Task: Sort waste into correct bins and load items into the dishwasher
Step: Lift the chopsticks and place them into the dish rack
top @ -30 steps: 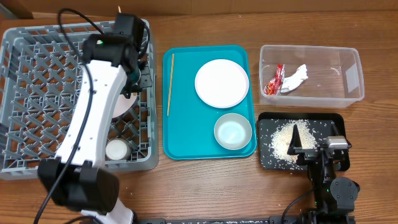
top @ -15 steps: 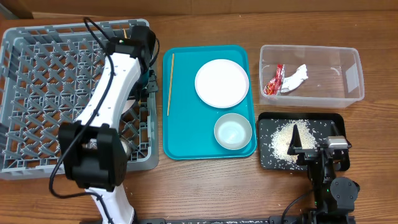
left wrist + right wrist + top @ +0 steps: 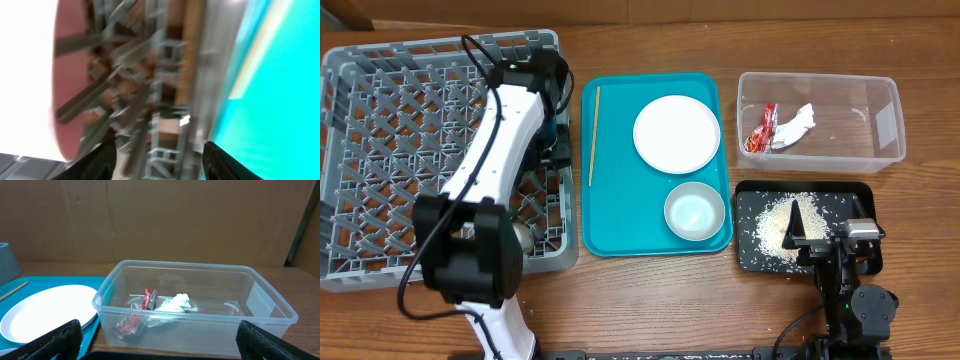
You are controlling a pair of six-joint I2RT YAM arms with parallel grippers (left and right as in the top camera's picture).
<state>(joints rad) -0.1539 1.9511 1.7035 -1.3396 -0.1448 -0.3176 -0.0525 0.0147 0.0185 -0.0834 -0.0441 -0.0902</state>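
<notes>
1. Grey dish rack (image 3: 167,95) lattice fills the blurred view just beyond the left gripper (image 3: 162,155), whose fingers stand apart, empty. A pinkish-white bowl (image 3: 65,60) is on one side and the teal tray (image 3: 280,90) on the other.
2. Black tray (image 3: 860,190) of rice (image 3: 770,225) lies under the right gripper (image 3: 160,342), spread and empty.
3. Ahead of it, the clear tub (image 3: 260,300) holds the red wrapper (image 3: 148,300) and tissue (image 3: 172,304). The plate (image 3: 45,310) is ahead-left.

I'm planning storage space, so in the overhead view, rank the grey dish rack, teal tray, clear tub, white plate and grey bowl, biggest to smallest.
Largest to smallest:
1. grey dish rack
2. teal tray
3. clear tub
4. white plate
5. grey bowl
</notes>
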